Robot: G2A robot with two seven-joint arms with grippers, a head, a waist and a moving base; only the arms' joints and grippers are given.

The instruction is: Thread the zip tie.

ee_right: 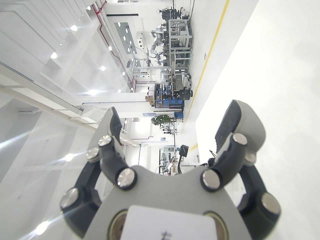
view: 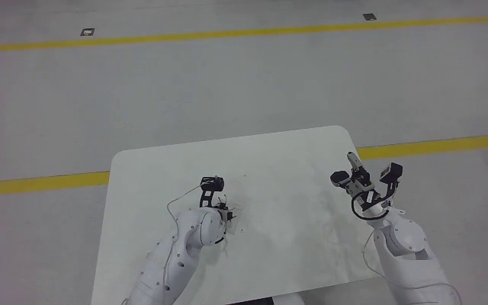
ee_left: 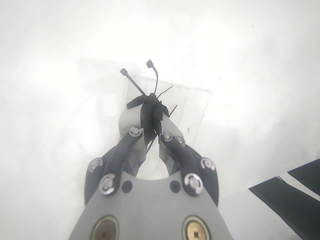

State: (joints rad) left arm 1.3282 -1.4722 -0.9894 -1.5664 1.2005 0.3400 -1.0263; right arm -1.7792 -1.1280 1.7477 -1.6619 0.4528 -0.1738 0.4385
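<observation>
Left gripper point(ee_left: 150, 114) is clenched on the black zip tie point(ee_left: 157, 81), low over a clear plate point(ee_left: 195, 106) on the table point(view: 290, 175), with two heads poking past its fingertips. Right gripper point(ee_right: 172, 118) hangs released and empty near the table's right edge. To thread well, it should probably pinch the thin tail close to its tip and feed it squarely into a head.

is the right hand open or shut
Open: the right hand has its pads spread wide apart, with nothing held between them.
</observation>
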